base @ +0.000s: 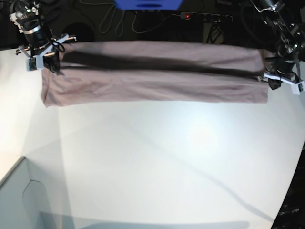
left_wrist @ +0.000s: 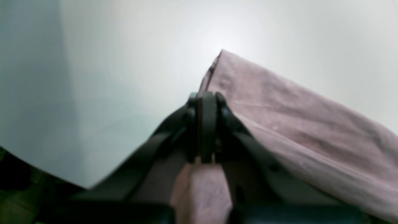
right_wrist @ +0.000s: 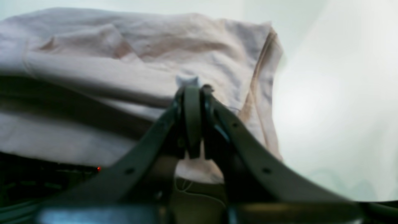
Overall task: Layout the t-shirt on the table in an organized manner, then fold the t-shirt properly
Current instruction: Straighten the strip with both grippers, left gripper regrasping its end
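On the white counter (base: 157, 157) we see the t-shirt (base: 152, 76) stretched long. Our left hand (left_wrist: 205, 99) and right hand (right_wrist: 192, 90) each pinch one end of the t-shirt.

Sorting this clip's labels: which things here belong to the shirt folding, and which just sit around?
Belongs to the job:
t-shirt
table
left gripper, shut on the shirt
right gripper, shut on the shirt

Just lying about:
pale grey box corner
blue object
cables
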You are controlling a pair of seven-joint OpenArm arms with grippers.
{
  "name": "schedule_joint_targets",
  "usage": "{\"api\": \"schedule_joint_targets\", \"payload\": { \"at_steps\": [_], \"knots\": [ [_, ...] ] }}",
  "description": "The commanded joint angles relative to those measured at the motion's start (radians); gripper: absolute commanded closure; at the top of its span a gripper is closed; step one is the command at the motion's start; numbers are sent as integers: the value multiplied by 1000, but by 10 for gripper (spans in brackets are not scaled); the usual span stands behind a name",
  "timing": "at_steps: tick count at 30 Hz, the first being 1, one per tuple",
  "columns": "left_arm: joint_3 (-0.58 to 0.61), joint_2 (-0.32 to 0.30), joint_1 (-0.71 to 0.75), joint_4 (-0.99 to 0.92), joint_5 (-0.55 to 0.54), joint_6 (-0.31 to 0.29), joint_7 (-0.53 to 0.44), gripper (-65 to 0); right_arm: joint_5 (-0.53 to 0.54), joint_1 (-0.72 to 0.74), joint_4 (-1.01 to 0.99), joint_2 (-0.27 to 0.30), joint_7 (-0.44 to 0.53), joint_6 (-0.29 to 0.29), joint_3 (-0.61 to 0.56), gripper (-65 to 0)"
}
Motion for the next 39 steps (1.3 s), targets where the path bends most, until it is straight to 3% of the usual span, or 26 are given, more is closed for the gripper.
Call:
{"api": "schedule_joint_targets", "payload": {
  "at_steps": [1,15,18,22,26,33,39],
  "knots": [
    [-2,-16,-6,12,-12,-3,-25,0,10,-9,-1,11,21,2,0,0],
    [-1,-16,-6,10,-9,-3,-15,-3,8,39,-138,20,16,2,-35,0],
    [-1,-16,-2,10,-12,-3,-14,-83,7,39,-141,24,14,2,-38,-60],
    [-1,-16,0,10,-12,-3,-14,-273,7,36,-129,26,14,2,-27,-189],
    [-2,-16,0,21,-12,-3,-14,-384,8,34,-81,12,14,2,46,-241],
    [-7,-16,1,21,-12,-3,-14,-415,10,34,3,-19,14,2,91,-248],
    [-7,-17,1,18,-12,-3,-15,-415,8,16,11,-55,14,2,39,-248]
  ]
}}
